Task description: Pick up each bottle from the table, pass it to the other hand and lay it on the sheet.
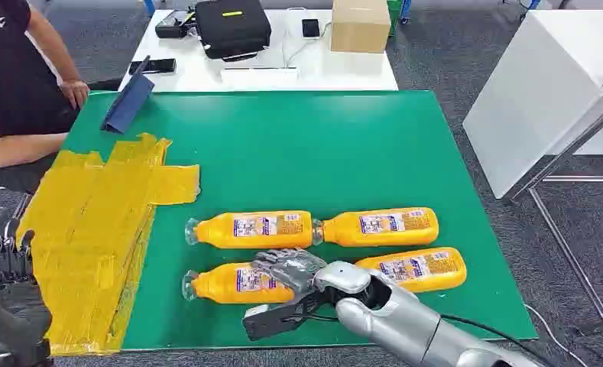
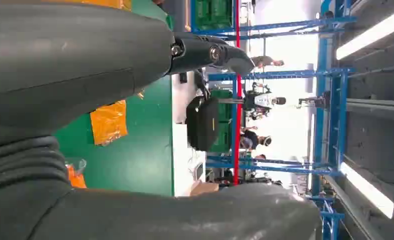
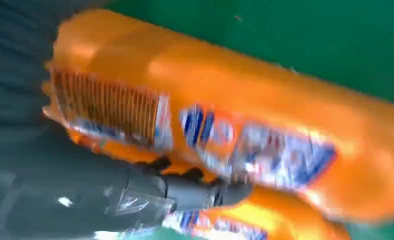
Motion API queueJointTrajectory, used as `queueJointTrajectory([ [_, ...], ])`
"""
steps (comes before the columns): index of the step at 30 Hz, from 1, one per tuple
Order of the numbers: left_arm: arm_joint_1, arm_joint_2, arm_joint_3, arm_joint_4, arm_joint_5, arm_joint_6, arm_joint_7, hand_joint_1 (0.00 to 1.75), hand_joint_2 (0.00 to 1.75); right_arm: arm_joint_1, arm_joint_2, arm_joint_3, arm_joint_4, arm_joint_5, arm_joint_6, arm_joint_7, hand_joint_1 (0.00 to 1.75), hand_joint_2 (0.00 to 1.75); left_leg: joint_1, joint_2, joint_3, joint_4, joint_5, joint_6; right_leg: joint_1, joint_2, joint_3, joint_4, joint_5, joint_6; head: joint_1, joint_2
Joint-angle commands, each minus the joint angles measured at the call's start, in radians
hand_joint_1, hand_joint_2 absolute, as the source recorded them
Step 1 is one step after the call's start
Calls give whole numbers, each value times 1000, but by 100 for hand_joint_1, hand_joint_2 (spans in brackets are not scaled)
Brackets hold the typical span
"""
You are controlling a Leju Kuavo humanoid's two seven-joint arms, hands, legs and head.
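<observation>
Four orange bottles lie on the green table (image 1: 321,145). Two are end to end in the far row, one to the left (image 1: 248,229) and one to the right (image 1: 380,226). A third bottle (image 1: 420,269) lies near the right. My right hand (image 1: 290,267) lies over the base end of the near left bottle (image 1: 225,283), fingers wrapped on it as it rests on the table. Up close, the bottle (image 3: 264,110) is blurred, with a dark finger (image 3: 195,192) against it. My left hand (image 1: 8,283) is raised beside the yellow sheet (image 1: 92,222), fingers apart and holding nothing.
A person (image 1: 15,69) sits at the table's far left corner, next to a blue folder (image 1: 128,103). Behind is a white table with a black case (image 1: 231,27) and a cardboard box (image 1: 359,24). Another white table (image 1: 543,92) stands to the right.
</observation>
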Motion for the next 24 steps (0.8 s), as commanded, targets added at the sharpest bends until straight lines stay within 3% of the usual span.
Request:
queueJointTrajectory([
  [1, -25, 0, 26, 60, 14, -2, 7, 0, 0, -100, -52, 175, 84, 46, 53, 35, 134, 175, 0, 0, 2, -1, 0, 0, 0, 0, 2, -1, 0, -1, 0, 0],
  [2, -24, -1, 28, 59, 16, -1, 6, 0, 0, -104, -53, 181, 86, 53, 56, 38, 138, 175, 0, 0, 2, -1, 0, 0, 0, 0, 2, -1, 0, -1, 0, 0],
  [3, -22, -1, 32, 57, 19, -1, 6, 0, 0, -110, -54, 189, 94, 63, 59, 41, 171, 175, 0, 1, 4, -1, -1, 0, 0, 0, 3, -1, -1, -1, 0, 0],
  [4, -22, -2, 34, 57, 25, -3, 7, 0, 0, -112, -51, 190, 106, 70, 57, 43, 175, 175, 0, 0, 2, -1, 0, 0, 0, 0, 2, -1, 0, -1, 0, 0],
  [16, -39, 5, 23, 67, 35, 0, 9, 0, 0, -98, 27, 169, 255, 132, 9, 71, 175, 175, 0, 0, 5, -2, 0, -1, 0, 0, 4, -2, 0, -2, 0, 0],
  [21, -46, 12, 14, 75, 41, 4, 12, 0, 0, -88, 58, 140, 314, 138, -6, 69, 175, 175, 1, 0, 5, -2, 0, -1, 0, 0, -6, -2, 0, -2, 0, 0],
  [24, -55, 17, 6, 84, 60, 17, 17, 0, 0, -70, 103, 70, 373, 109, -56, 56, 175, 175, 1, 0, 7, -2, 0, -2, 1, 0, -5, -2, 0, -3, 0, 0],
])
